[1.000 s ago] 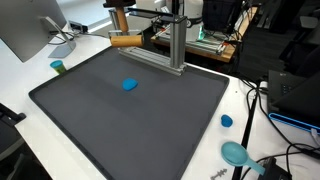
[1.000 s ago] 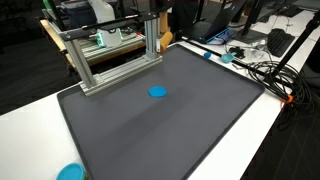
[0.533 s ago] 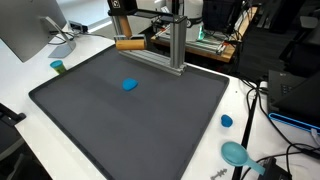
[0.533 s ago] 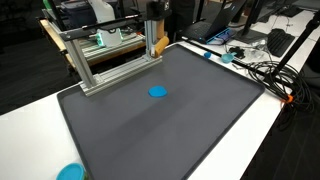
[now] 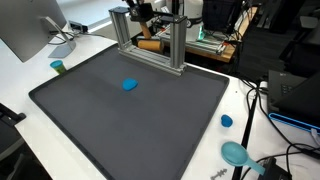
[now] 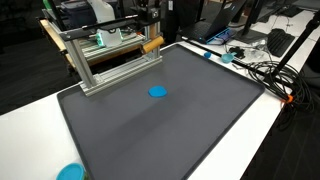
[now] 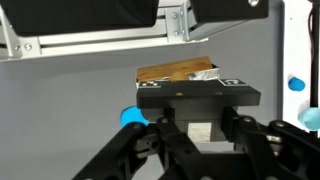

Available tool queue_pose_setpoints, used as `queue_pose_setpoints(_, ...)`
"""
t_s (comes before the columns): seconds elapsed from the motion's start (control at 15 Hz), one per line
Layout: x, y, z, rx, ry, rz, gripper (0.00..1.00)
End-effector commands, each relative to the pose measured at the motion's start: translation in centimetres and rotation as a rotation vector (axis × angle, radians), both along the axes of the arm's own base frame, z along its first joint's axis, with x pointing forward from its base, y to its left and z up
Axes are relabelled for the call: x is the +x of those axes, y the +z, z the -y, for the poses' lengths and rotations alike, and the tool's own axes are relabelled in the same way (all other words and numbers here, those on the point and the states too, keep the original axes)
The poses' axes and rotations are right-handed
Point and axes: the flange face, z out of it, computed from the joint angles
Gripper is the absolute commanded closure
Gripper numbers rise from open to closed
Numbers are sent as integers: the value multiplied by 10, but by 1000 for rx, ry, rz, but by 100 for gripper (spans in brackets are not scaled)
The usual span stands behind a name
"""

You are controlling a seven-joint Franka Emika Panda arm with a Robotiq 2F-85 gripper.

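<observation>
Seeing the gripper [image 6: 150, 36] with its jaws about half open, holding a wooden roller [image 6: 152, 45], which is held clear of the mat up at the far edge, just beside an upright of the aluminium frame [image 6: 110, 62]; I can't tell whether roller and frame touch. In an exterior view the roller [image 5: 150, 45] shows through the frame opening, under the top bar. In the wrist view the roller [image 7: 178, 72] sits just past the black gripper body: tan, visible grain, curved face, round ends, matte finish. The frame is slotted extrusion, silver, with square posts and rails. The mat [image 5: 150, 125] is dark grey, fine-textured, rectangular with rounded corners, and it lies flat on the white counter [image 5: 35, 75]. A blue disc [image 5: 129, 85] lies on the mat well apart from the roller; it is small, round, low and smooth-looking, and it shows in both exterior views [image 6: 157, 92]. Off the mat on the counter there is a small blue cap [image 5: 226, 121], with a larger teal round piece [image 5: 235, 152] near it.
</observation>
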Motion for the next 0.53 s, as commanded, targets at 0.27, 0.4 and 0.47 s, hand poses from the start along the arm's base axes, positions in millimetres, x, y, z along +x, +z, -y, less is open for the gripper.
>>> queue_pose_setpoints(0.27, -64, 4, -40, -137, -186, 149, 78)
queue_pose_setpoints(0.4, -75, 0, -44, -213, -158, 160, 78)
queue_pose_setpoints(0.47, -78, -4, -41, -237, -124, 154, 78)
